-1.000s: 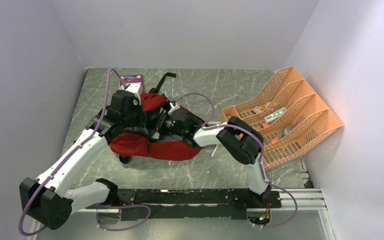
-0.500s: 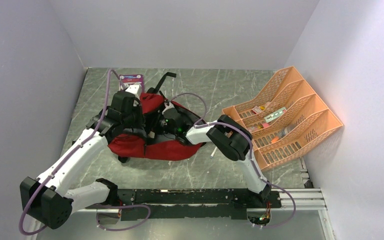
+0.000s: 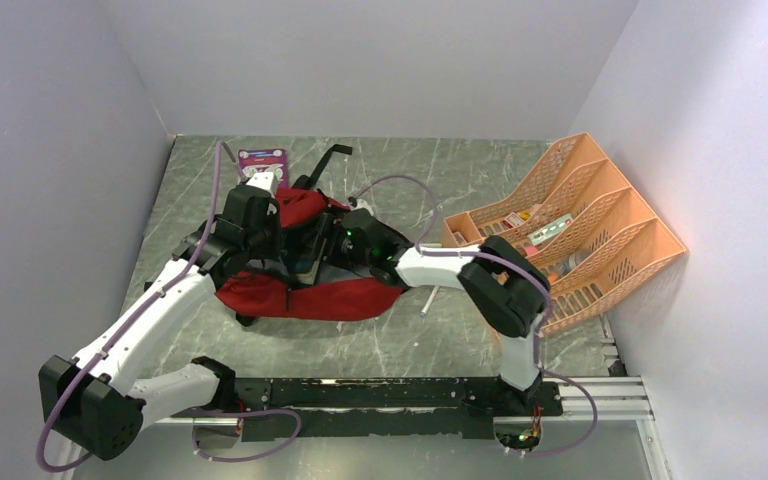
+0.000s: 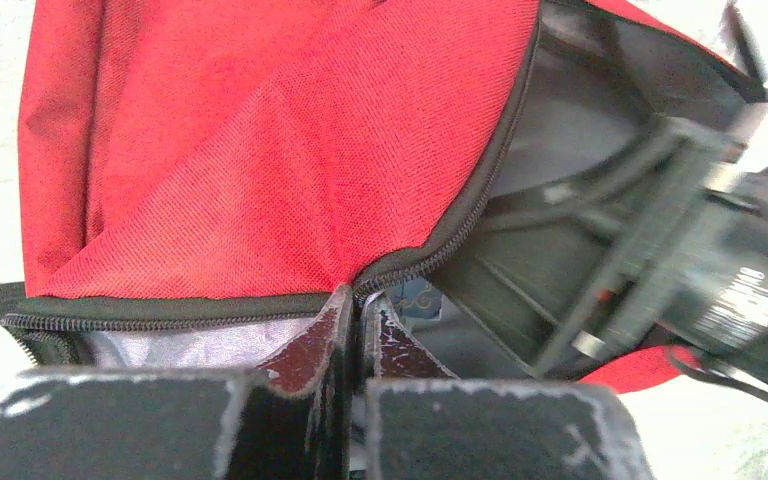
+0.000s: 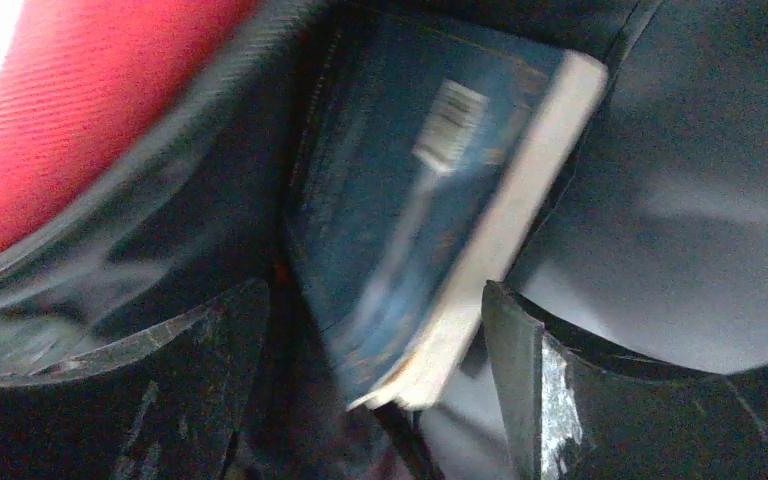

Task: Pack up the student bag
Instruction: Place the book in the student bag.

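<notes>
The dark red student bag lies on the table with its mouth held open. My left gripper is shut on the bag's black zipper edge, lifting the red flap off the grey lining. My right gripper is inside the bag and open. A blue book with pale page edges stands between its fingers, with a gap on the right side. A corner of that book shows just behind my left fingertips. From above, the right gripper is sunk into the bag's opening.
An orange desk organiser holding pens and small items leans at the right wall. A purple card lies at the back left beside the bag's black strap. A thin white stick lies right of the bag.
The right gripper's jaws have spread apart and let go of the blue book inside the bag, and its elbow has swung right. The left gripper keeps its hold on the zipper edge.
</notes>
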`<state>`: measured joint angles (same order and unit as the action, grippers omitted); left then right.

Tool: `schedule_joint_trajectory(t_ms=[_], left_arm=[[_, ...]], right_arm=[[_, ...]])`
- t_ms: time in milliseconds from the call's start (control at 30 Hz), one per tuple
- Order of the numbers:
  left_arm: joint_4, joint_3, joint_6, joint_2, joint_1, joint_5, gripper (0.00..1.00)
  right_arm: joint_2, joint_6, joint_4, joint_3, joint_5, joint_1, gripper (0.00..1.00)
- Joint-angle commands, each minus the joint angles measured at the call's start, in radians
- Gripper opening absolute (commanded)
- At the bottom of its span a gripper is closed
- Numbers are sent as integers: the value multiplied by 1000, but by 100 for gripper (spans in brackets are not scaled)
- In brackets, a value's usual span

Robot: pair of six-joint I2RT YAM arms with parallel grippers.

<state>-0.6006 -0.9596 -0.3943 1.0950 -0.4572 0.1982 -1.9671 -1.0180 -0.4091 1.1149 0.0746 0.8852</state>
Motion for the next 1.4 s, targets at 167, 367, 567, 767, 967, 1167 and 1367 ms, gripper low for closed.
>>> schedule_joint_trajectory(t_ms=[167, 367, 567, 767, 967, 1167, 1367], left_arm=[[-7, 15, -11, -4, -3, 87, 5], [-97, -21, -57, -12, -3, 124, 5], [-146, -55, -95, -32, -3, 161, 5], [-144, -55, -106, -12, -3, 154, 5], [-143, -67, -90, 3, -3, 175, 5], [-126, -67, -78, 0, -3, 164, 5], [-114, -55, -73, 2, -3, 149, 5]], right_arm=[[302, 222, 324, -85, -240, -7, 85], [461, 309, 343, -168, -269, -31, 83], [514, 345, 485, -162, -363, -52, 80], [663, 380, 670, -166, -550, -54, 85], [699, 392, 871, -147, -598, -89, 86], [652, 419, 824, -202, -390, -206, 87], [559, 448, 746, -208, -256, -261, 80]])
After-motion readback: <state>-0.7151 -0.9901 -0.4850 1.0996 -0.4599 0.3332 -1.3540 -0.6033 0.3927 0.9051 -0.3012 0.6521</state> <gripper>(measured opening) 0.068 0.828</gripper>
